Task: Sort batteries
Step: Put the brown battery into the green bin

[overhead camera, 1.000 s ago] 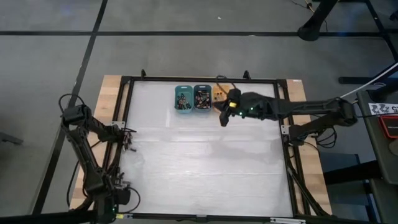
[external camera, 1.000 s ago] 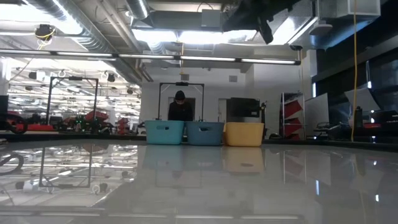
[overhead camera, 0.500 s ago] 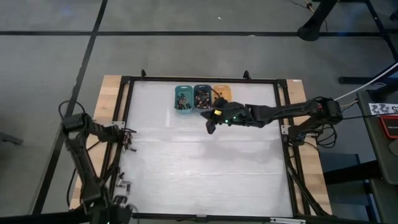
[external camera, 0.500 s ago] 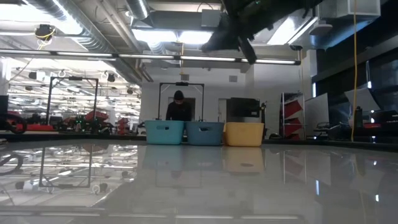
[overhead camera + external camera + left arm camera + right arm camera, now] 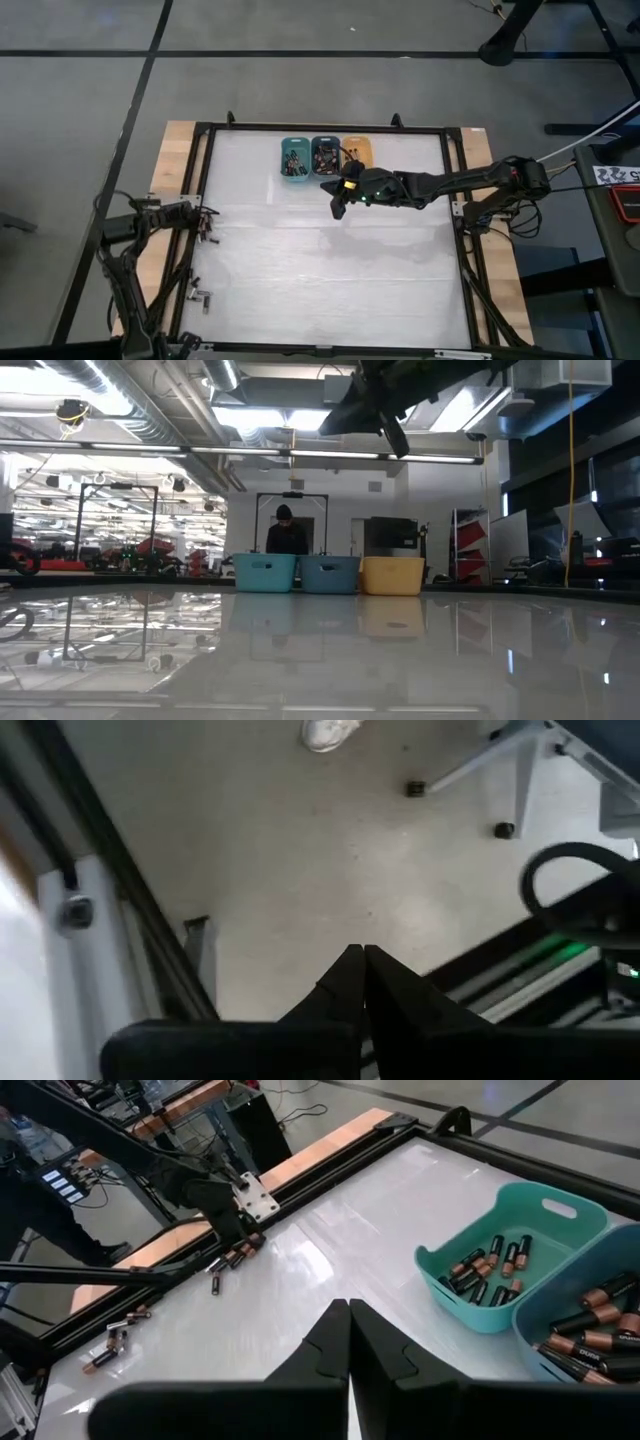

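Note:
Three small bins stand in a row at the table's far edge: teal [image 5: 295, 158], blue [image 5: 326, 156] and orange [image 5: 357, 152], with batteries [image 5: 495, 1260] lying inside them. Loose batteries [image 5: 230, 1258] lie by the table's left edge, and more [image 5: 200, 295] lie nearer the front. My right gripper [image 5: 338, 205] hovers shut and empty just in front of the blue bin, high above the table [image 5: 392, 438]. My left arm [image 5: 150, 218] is at the table's left edge. Its gripper [image 5: 358, 958] is shut on nothing and points down at the floor.
A black frame [image 5: 205, 180] runs around the white table top, with wooden boards [image 5: 170, 170] outside it. The middle and near part of the table top [image 5: 330, 280] is bare. A person [image 5: 288, 532] stands in the room behind the bins.
My right gripper has moved from beside the orange bin toward the table's near left, and now hangs in front of the blue bin. My left arm has swung and folded lower at the table's left edge.

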Action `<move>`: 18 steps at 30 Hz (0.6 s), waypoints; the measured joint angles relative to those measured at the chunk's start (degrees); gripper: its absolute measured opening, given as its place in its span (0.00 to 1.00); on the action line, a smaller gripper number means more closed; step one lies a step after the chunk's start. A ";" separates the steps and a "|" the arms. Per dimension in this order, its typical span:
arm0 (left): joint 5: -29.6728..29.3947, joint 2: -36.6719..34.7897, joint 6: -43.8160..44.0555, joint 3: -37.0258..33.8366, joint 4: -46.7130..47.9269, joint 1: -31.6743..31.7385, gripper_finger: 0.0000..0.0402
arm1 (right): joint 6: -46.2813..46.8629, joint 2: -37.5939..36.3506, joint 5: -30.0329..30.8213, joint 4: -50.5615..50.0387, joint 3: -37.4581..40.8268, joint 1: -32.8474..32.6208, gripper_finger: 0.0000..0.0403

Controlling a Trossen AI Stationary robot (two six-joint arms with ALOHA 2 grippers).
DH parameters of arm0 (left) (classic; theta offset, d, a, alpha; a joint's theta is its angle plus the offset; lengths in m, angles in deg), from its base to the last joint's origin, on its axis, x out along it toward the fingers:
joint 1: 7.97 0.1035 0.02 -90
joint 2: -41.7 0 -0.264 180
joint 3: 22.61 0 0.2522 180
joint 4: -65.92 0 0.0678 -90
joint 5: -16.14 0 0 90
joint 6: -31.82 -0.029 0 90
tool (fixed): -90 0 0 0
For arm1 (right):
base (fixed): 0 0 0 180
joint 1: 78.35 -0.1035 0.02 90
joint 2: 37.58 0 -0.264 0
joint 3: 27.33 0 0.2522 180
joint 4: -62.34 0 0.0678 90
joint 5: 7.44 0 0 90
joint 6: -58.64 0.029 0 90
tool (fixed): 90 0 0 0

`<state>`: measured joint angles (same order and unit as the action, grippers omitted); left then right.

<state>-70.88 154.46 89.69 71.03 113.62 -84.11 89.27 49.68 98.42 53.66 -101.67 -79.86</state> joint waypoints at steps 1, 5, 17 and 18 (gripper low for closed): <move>0.11 0.45 0.24 0.49 0.62 0.00 0.00 | 0.06 0.00 -0.01 -0.02 0.00 -0.02 0.00; -0.86 2.84 5.44 2.58 9.98 -0.34 0.00 | -0.23 0.00 0.01 -0.05 0.00 -0.02 0.00; -2.10 12.17 1.64 14.47 23.43 -4.56 0.00 | -1.92 0.01 0.76 -1.83 0.00 0.01 0.00; -1.86 12.73 1.24 14.98 24.21 -4.66 0.00 | -2.24 0.07 1.41 -2.06 0.00 0.01 0.00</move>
<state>-72.75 167.19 90.92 86.02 137.83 -88.77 87.03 49.75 99.83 51.59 -101.67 -79.85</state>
